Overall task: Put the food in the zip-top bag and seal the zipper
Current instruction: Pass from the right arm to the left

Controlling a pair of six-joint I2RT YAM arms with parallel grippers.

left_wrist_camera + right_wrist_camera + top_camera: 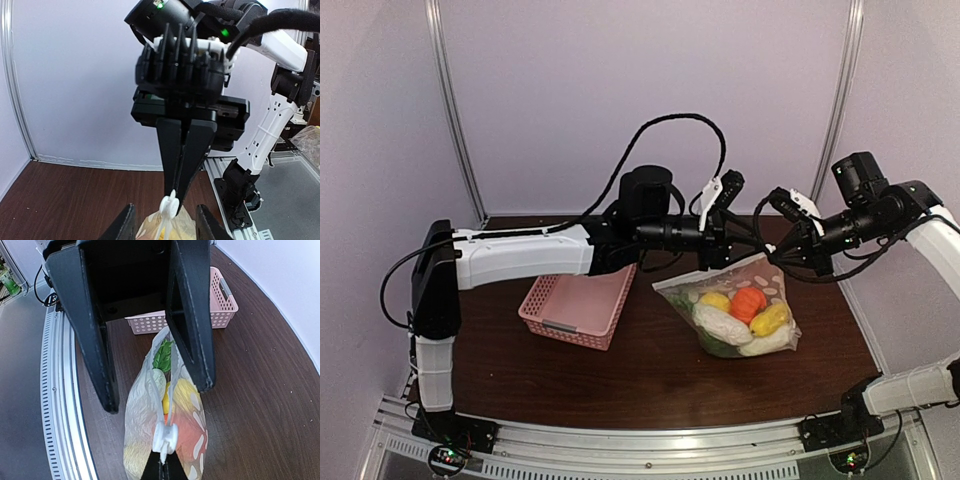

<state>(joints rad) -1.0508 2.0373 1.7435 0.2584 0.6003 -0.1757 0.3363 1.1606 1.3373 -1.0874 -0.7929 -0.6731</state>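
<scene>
Right wrist view: food already bagged, sealing is judged in hand: the zipper is pinched shut by the right gripper, the bag, right of the basket, is straddled by the left gripper's parted fingers, whose clamping is needed next.

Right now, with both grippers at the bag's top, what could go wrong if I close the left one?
The right gripper pinches only the small white zipper tab by its fingertips; a tug might slip it free.
The left gripper stands open astride the zip-top bag, its edge nearer one finger, so closing could catch a loose fold.
The food weighs the bag down, straining that pinch.
</scene>
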